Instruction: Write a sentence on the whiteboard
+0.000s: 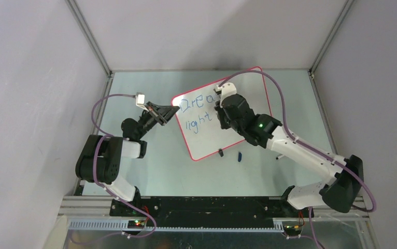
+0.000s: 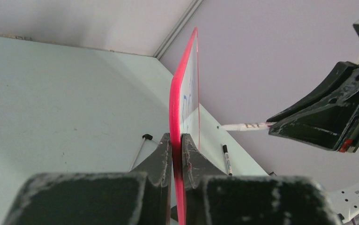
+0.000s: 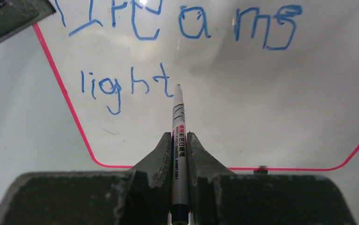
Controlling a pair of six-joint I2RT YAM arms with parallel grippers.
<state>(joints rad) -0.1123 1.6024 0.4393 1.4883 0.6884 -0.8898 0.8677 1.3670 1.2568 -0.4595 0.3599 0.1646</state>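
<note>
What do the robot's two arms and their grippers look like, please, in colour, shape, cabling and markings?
Both arms alternate black joint housings with white links. A purple cable loops along the right arm; another runs along the left arm. A green light glows on the right arm. The left gripper and right gripper have dark, wedge-shaped fingers, scuffed pale at the edges.

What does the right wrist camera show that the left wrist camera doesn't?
Only the right wrist view shows the whiteboard face-on, its blue writing readable as "Dreams" over "light", with the pen tip just right of the last "t". Only the left wrist view shows the board edge-on with the left claw shut on its red rim, plus a second pen lying on the table. Both show the whiteboard and the right claw gripping the pen.
</note>
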